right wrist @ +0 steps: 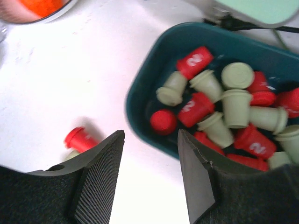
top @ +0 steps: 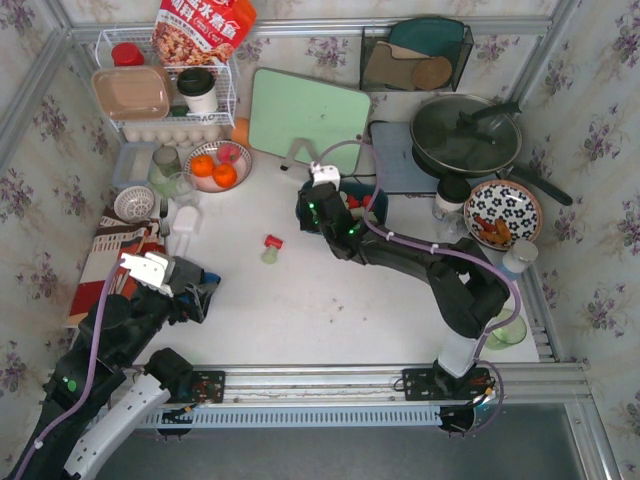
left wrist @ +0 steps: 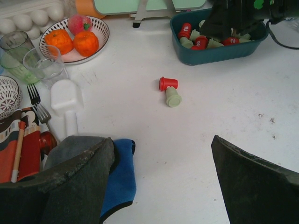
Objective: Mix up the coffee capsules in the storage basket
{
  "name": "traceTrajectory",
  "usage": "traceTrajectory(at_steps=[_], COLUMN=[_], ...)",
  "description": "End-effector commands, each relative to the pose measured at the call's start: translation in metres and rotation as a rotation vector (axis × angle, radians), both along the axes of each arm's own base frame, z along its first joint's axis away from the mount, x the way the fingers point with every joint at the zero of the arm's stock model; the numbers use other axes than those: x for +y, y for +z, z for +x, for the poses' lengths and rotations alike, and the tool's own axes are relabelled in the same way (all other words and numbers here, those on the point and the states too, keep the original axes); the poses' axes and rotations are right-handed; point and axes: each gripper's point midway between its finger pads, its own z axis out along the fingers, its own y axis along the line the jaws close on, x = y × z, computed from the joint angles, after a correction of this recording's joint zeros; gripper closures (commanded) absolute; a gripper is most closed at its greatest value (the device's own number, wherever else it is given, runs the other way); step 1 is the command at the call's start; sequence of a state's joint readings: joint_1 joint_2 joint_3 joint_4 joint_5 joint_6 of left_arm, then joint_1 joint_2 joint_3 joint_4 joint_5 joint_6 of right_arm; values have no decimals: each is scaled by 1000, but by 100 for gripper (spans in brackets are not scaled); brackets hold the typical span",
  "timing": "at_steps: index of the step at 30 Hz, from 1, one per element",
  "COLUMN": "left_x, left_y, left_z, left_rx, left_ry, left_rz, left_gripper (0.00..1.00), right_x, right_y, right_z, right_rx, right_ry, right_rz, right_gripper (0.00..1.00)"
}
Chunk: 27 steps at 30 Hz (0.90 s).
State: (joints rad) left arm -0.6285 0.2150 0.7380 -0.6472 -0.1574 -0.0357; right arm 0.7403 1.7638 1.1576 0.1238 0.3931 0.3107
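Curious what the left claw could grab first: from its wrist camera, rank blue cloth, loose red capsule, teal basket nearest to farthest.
From the left gripper:
1. Blue cloth, beside a finger, lower left.
2. Red capsule, mid-table ahead.
3. Teal basket, far upper right.

Red, pale green, teal
We see red and pale-green coffee capsules [right wrist: 195, 109], a dark teal storage basket [right wrist: 142, 84], a white surface [right wrist: 70, 60].

L claw [left wrist: 163, 158] spread wide, empty; R claw [right wrist: 150, 144] jaws apart, empty, extended fwd.
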Motion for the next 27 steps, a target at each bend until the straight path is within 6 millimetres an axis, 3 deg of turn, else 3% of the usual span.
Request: traceTrajectory(at_steps=[1,8,13,27], left_x=[-1,-1,-1,-2], left_y=[9,8,8,9], left_z=[3,3,3,3], left_rx=[-36,-35,-34,-36], left_ry=[2,3,2,-1], left_rz=[-13,-13,-14,-15], left_gripper=[12,12,12,12], right_x=[35,92,116,123], right_y=[9,-19,-38,-92], right_z=[-15,-32,-35,-30], right_rx=[-42,-27,-21,45], right_ry=[107,325,467,525], right_rz=[36,49,1,-131], right_gripper=[43,44,44,45])
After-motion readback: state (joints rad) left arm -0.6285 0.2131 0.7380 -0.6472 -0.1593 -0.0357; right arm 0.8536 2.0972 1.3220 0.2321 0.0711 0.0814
